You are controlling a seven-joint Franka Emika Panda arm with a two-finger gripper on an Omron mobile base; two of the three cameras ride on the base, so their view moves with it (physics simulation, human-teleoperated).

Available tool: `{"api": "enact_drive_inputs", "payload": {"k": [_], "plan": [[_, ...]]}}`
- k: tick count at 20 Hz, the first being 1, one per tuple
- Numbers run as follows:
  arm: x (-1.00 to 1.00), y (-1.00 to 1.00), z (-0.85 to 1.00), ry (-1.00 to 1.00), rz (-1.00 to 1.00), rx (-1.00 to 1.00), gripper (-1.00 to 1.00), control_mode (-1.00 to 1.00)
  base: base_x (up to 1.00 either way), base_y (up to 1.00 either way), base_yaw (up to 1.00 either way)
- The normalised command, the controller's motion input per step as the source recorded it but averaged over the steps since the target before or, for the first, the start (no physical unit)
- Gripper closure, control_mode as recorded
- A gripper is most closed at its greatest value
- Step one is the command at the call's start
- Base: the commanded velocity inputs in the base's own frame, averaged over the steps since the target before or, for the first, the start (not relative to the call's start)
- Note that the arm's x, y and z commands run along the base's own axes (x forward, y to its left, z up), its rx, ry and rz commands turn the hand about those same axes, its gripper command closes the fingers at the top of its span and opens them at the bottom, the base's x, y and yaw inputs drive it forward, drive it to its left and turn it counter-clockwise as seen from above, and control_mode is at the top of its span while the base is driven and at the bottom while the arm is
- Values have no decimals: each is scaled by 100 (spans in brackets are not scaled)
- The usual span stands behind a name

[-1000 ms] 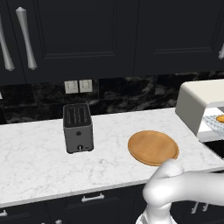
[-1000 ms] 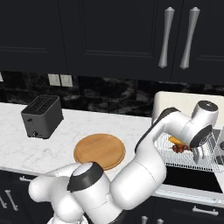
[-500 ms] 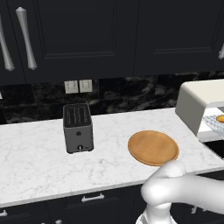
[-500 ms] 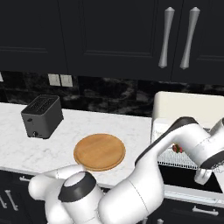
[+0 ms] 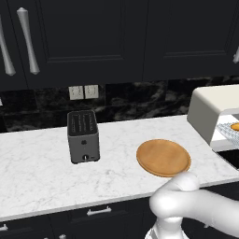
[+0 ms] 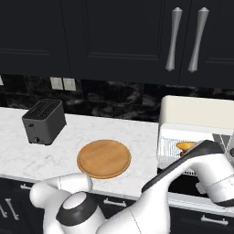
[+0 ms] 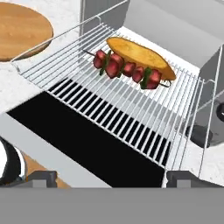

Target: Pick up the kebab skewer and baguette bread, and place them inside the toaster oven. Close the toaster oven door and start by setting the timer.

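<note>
The kebab skewer [image 7: 127,69] lies on the pulled-out wire rack [image 7: 87,83] of the cream-white toaster oven [image 6: 196,116], right against the golden baguette bread [image 7: 140,56]. The baguette [image 6: 186,146] also shows on the rack in the right base view, and a bit of it [image 5: 235,126] in the left base view. The toaster oven door [image 7: 83,138] hangs open, its dark glass flat below the rack. My gripper [image 7: 114,177] hovers in front of and above the door. It is open, with its fingertips [image 7: 41,177] far apart and nothing between them.
A round wooden plate [image 6: 104,158] lies on the white marble counter [image 5: 42,172] left of the oven. A dark grey slot toaster [image 5: 83,135] stands further left. Black cabinets hang above and black drawers run below the counter edge.
My hand has drawn back from the oven rack, down and toward the counter's front edge. The skewer and baguette stay on the rack. The gripper stays open.
</note>
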Motion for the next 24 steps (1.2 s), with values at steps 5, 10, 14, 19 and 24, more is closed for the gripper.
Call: {"api": "enact_drive_inputs", "payload": {"k": [5, 10, 14, 19, 24], "plan": [[0, 17, 7, -15, -82, 23, -100, -100, 0, 0, 0], [2, 30, 2, -22, -50, 16, -100, -100, 0, 0, 0], [6, 25, -4, -22, -2, 0, -100, -100, 0, 0, 0], [0, -25, 0, -8, 16, 2, -100, -100, 0, 0, 0], [0, -22, 0, -4, 26, 9, -100, -100, 0, 0, 0]]}}
